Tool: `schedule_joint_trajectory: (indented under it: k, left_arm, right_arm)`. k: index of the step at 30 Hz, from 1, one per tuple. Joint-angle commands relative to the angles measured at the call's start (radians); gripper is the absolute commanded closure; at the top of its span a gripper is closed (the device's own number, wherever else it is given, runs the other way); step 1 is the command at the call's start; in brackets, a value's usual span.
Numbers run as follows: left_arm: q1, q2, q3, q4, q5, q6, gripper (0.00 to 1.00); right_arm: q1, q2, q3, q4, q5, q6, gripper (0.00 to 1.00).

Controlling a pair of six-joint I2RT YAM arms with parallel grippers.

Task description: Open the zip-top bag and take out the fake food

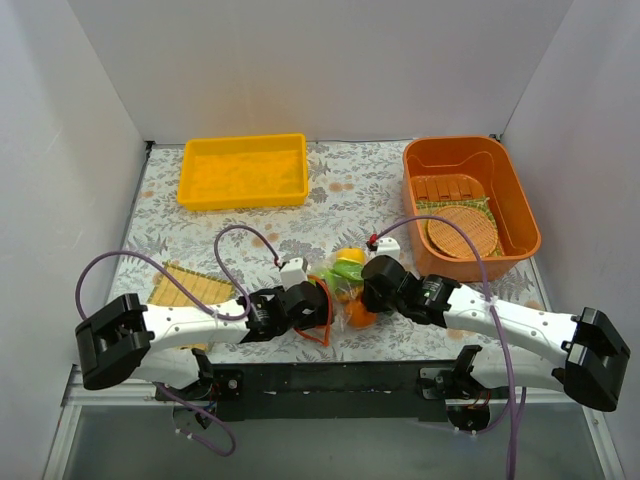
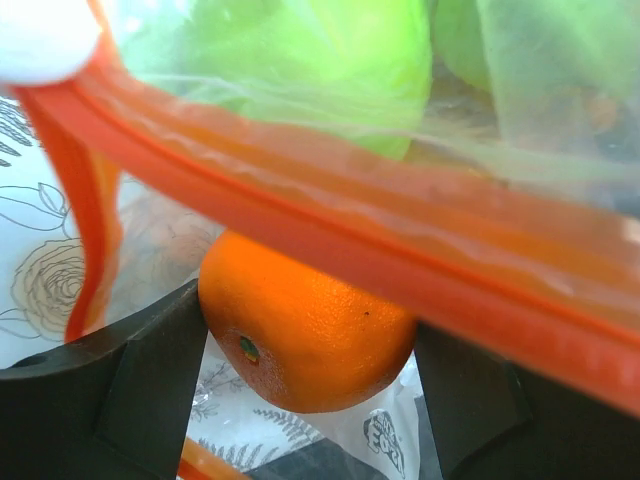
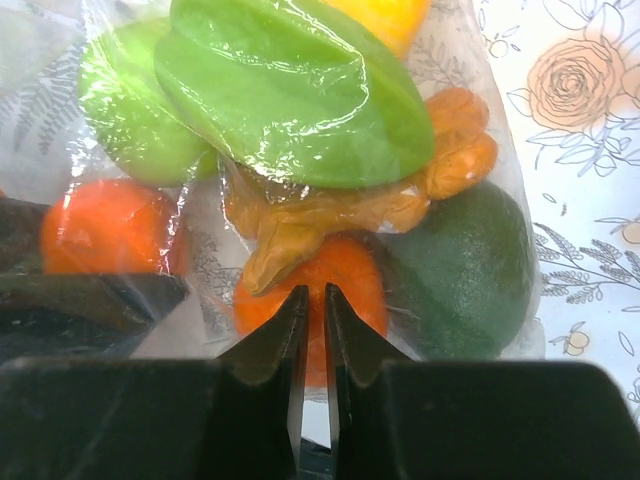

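Table: pale cloth cover with a grey leaf and orange flower print. Far left, yellow tray sitting flat on the cloth. Far right, orange bin, deeper, well apart from the tray. Near left, woven straw mat lying flat, partly hidden. Centre, towards the near edge: zip-top bag with fake food inside. Cannot tell whether the bag rests fully on the cloth.

You have one zip-top bag at 6 o'clock and seven fake-food pieces there: two orange balls, one bright green ball, one green leaf-shaped piece, one dark green piece, one yellow piece and one tan-brown lumpy piece. You also have one yellow tray at 11 o'clock, one orange tub at 1 o'clock with one round woven disc, and one straw mat at 8 o'clock.
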Motion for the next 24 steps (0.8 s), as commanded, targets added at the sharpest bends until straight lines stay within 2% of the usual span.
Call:
schedule_joint_trajectory:
  k: [1, 7, 16, 19, 24]
  left_arm:
    - [0.0, -0.097, 0.008, -0.041, -0.06, 0.025, 0.58]
    - [0.0, -0.186, -0.027, -0.072, -0.026, 0.031, 0.67]
    - [0.001, -0.417, -0.003, -0.259, -0.046, -0.029, 0.69]
    - [0.003, -0.417, 0.043, -0.332, -0.062, -0.052, 0.69]
    - [0.003, -0.413, 0.115, -0.578, -0.141, -0.165, 0.78]
  right_arm:
    - [-0.013, -0.03, -0.042, -0.093, 0.028, 0.003, 0.83]
    - [-0.018, -0.051, -0.042, -0.096, 0.039, 0.011, 0.83]
    - [-0.018, -0.082, -0.046, -0.053, 0.029, -0.003, 0.83]
    - [-0.018, -0.073, -0.036, -0.048, 0.028, -0.012, 0.83]
    - [-0.02, -0.059, -0.014, -0.061, 0.066, -0.026, 0.83]
